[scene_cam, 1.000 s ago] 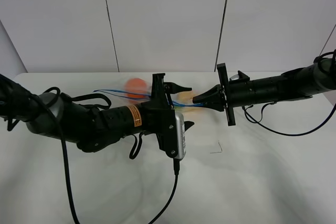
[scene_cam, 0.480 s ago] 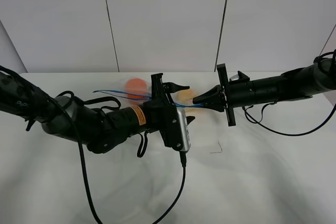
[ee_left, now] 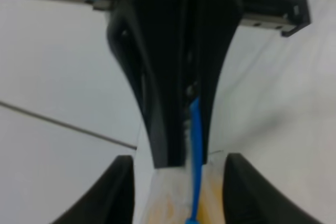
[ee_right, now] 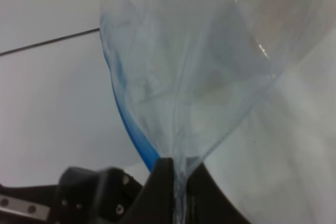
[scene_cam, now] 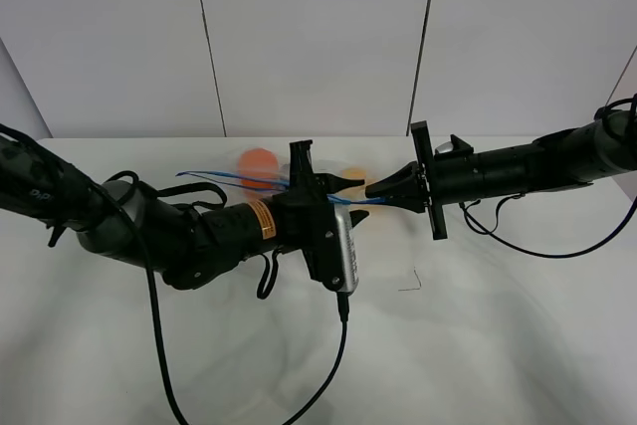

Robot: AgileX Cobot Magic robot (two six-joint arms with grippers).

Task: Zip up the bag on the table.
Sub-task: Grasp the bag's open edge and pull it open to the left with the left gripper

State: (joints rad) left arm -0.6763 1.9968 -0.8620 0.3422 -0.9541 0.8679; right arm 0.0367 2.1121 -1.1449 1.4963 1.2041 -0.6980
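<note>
The clear bag (scene_cam: 234, 177) hangs stretched above the white table (scene_cam: 498, 335), its blue zipper strip (scene_cam: 214, 175) running left to right, with orange fruit (scene_cam: 259, 161) showing through. My right gripper (scene_cam: 371, 194) is shut on the bag's right end; in the right wrist view the bag (ee_right: 199, 51) is pinched between its fingers (ee_right: 163, 177). My left gripper (scene_cam: 338, 186) is close to the left of it, on the strip. In the left wrist view its fingers (ee_left: 119, 190) stand apart, with the strip (ee_left: 194, 145) between them, running into the right gripper (ee_left: 181, 93).
A black cable (scene_cam: 328, 365) trails from the left wrist over the table's front. Another cable (scene_cam: 537, 251) loops under the right arm. A small dark mark (scene_cam: 410, 283) lies mid-table. White wall panels stand behind.
My left arm shifted a little to the right, and its gripper dipped slightly, closer to the right gripper. The right arm and the bag's right end held still.
</note>
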